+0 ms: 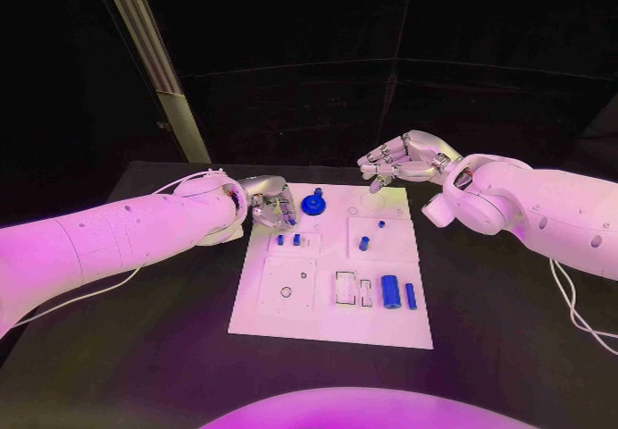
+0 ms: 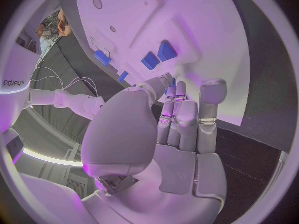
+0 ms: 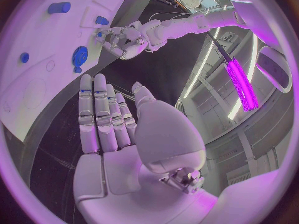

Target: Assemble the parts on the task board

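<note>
The white task board (image 1: 277, 313) lies in the middle of the black table. On it are a blue gear (image 1: 317, 207), three small blue pegs (image 1: 288, 239), a short blue cylinder (image 1: 366, 242) and two longer blue cylinders (image 1: 399, 291). My left hand (image 1: 268, 204) hovers at the board's far left corner, just beside the gear, and holds a small blue part. In the left wrist view its fingers (image 2: 181, 119) are stretched out towards the board (image 2: 143, 20) and blue parts (image 2: 159, 55). My right hand (image 1: 405, 159) hangs over the board's far edge, fingers apart and empty (image 3: 106, 119); the gear (image 3: 79, 55) lies to its left.
Empty slots and round holes (image 1: 286, 291) mark the board's near half. Black table (image 1: 154, 357) surrounds the board on all sides. A pale post (image 1: 168, 89) rises behind the table at the far left. A cable (image 1: 573, 304) hangs from my right arm.
</note>
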